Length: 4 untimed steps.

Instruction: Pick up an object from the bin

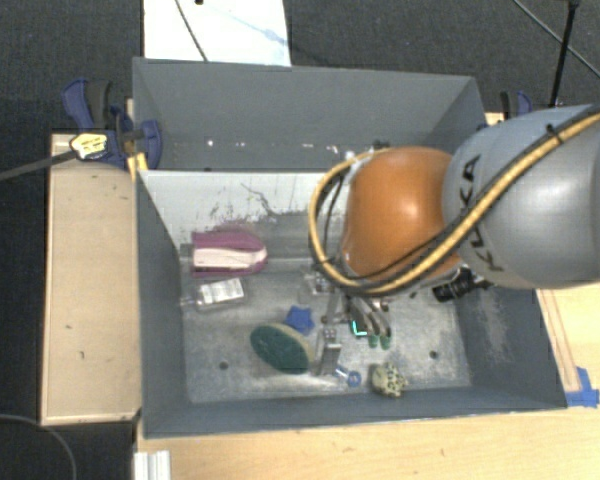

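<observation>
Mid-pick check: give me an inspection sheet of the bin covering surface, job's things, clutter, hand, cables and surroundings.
Surface: grey metal bin, floor scuffed and speckled.
Job's things: dark green oval thing at front middle, nearest the hand; small blue piece just behind it.
Clutter: pink and white bundle and clear packet toward the view's left; small blue bit and beige lump at the front.
Hand: hand low in the bin, beside the green oval; whether it holds anything cannot be told.
Cables: yellow and black cable loops round the orange wrist cover.
Surroundings: dark carpet around the bin.
</observation>
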Each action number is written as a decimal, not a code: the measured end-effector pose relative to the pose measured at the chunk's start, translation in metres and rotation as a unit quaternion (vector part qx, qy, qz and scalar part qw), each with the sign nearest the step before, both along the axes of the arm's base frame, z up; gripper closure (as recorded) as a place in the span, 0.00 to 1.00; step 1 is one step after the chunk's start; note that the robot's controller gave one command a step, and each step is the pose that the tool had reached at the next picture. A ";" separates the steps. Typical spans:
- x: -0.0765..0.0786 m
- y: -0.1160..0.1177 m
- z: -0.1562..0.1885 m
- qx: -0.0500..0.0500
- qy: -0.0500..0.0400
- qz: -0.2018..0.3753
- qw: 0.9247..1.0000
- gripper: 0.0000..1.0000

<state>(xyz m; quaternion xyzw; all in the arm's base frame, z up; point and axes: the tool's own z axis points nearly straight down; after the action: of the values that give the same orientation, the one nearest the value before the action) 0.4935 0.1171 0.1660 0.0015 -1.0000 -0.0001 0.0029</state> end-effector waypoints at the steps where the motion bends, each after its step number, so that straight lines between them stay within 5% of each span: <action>1: 0.014 0.012 -0.095 0.002 -0.011 -0.028 1.000 0.00; 2: 0.011 0.012 -0.093 0.002 -0.005 -0.030 1.000 1.00; 3: 0.013 0.016 0.056 0.002 -0.008 -0.052 0.999 1.00; 4: 0.012 0.016 0.051 0.000 -0.004 -0.052 0.999 0.00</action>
<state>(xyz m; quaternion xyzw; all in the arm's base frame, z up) 0.5050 0.1329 0.2175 -0.0503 -0.9987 -0.0005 -0.0010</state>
